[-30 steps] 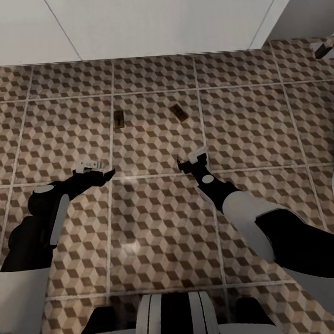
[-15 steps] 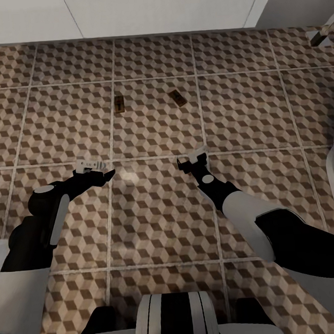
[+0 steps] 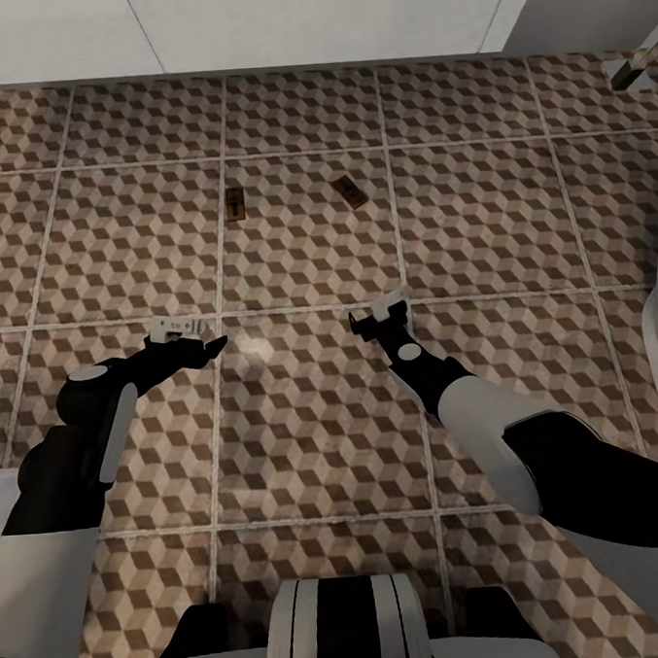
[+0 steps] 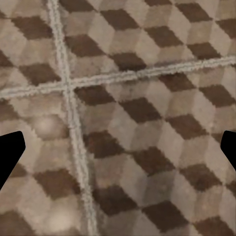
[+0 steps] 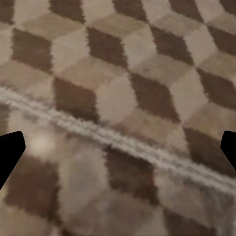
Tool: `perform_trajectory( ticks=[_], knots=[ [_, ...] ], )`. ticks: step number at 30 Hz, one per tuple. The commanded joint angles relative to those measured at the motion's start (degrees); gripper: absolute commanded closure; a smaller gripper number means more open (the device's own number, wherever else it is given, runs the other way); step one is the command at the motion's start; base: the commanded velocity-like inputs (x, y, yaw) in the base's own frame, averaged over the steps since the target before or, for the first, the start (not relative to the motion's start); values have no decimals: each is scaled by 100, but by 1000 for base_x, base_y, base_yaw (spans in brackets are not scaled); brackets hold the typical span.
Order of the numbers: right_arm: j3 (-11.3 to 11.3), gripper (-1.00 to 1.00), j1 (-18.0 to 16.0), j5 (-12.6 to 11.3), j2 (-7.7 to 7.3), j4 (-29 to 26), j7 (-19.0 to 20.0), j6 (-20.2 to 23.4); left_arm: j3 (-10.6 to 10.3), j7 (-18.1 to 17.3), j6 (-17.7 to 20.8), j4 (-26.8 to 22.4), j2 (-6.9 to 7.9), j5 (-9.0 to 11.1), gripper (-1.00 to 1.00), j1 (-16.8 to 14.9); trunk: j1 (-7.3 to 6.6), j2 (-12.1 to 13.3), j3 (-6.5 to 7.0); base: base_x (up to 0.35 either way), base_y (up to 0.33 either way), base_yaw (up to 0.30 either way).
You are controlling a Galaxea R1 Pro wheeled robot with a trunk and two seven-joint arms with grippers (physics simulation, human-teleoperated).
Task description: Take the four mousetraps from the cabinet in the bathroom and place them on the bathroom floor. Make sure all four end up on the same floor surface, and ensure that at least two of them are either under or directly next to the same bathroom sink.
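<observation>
Lying beyond both fingers [image 3: 205, 347]: mousetraps [image 3: 236, 204].

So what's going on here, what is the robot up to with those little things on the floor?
Two mousetraps lie on the cube-patterned bathroom floor, one on the left and one on the right, apart from each other, out ahead of the arms. Neither gripper holds anything: the left gripper and the right gripper both hang open above bare tile, fingertips spread wide in the wrist views. A white flat-fronted unit runs along the far edge of the floor.
</observation>
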Motion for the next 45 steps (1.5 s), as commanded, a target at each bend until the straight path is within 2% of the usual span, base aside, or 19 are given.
perform_trajectory(
  ticks=[1, 39, 45],
  knots=[
    [13, -100, -4, 59, 2, 1, -55, -4, -4, 19, 39, -6, 4, 51, -100, -3, -1, -1, -3, -1, 0, 0],
    [-15, -100, -4, 44, 2, -117, -60, 13, -4, 22, 9, -45, 20, 25, -100, -3, -1, -1, -3, 0, 0, 0],
    [-15, -100, -4, 44, 2, -118, -60, 13, -4, 22, 11, -43, 21, 24, -100, -3, -16, 7, 130, 0, 0, 0]
  ],
)
